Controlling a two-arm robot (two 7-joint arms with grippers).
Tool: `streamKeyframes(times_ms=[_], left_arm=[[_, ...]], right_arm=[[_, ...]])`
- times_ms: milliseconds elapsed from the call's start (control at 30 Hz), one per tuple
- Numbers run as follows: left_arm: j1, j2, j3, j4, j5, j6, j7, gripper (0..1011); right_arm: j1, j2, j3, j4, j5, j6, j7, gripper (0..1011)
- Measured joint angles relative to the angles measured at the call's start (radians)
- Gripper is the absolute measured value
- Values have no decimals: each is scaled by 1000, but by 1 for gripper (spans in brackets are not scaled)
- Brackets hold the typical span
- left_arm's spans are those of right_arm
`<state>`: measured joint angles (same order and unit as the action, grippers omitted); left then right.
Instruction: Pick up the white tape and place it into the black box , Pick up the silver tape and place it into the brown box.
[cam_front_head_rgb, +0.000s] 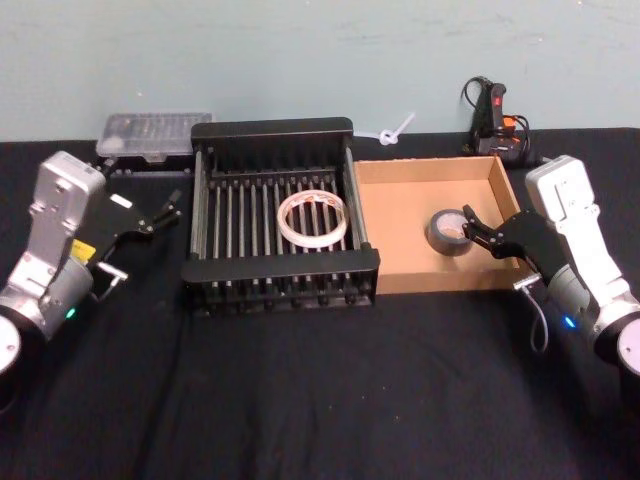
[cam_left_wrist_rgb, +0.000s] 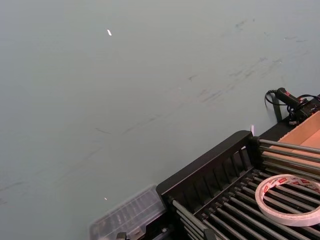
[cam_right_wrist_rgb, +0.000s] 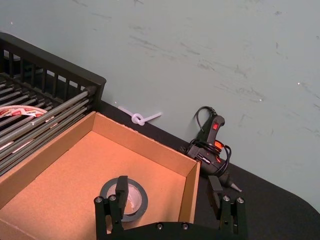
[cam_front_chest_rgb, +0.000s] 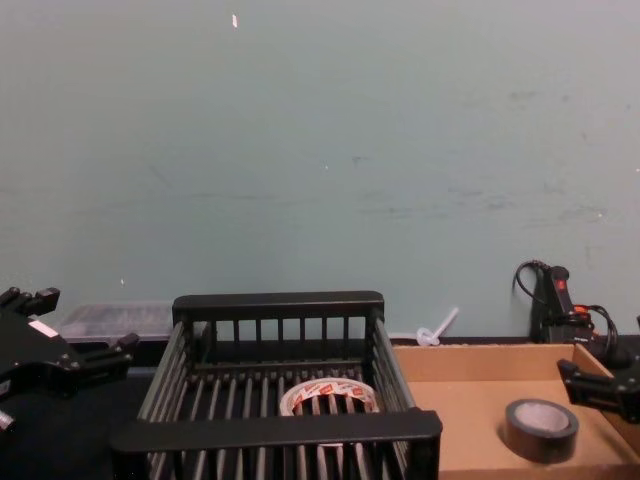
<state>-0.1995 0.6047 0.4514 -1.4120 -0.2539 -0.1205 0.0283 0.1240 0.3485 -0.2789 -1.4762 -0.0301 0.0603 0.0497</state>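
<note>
Cardboard walls of the brown box (cam_front_head_rgb: 385, 172) are enclosing the silver tape (cam_front_head_rgb: 448, 232), which is lying flat on the floor, hole upward. Inside the black box (cam_front_head_rgb: 272, 130), the white tape (cam_front_head_rgb: 313, 219) is resting flat on the slats. The right gripper (cam_front_head_rgb: 476, 228), fingers spread apart and empty, is hanging just beside the silver roll, which lies at its 9 o'clock in the head view; the box's wall is passing under it. The left gripper (cam_front_head_rgb: 160, 214), likewise open and empty, is hovering at the crate's 9 o'clock. Both placements appear complete.
</note>
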Motion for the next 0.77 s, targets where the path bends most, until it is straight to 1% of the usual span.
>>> streamKeyframes(times_ms=[767], left_arm=[[0, 0, 0, 0, 0, 0, 0, 1002]], right_arm=[[2, 1, -2, 0, 3, 4, 2, 1002]])
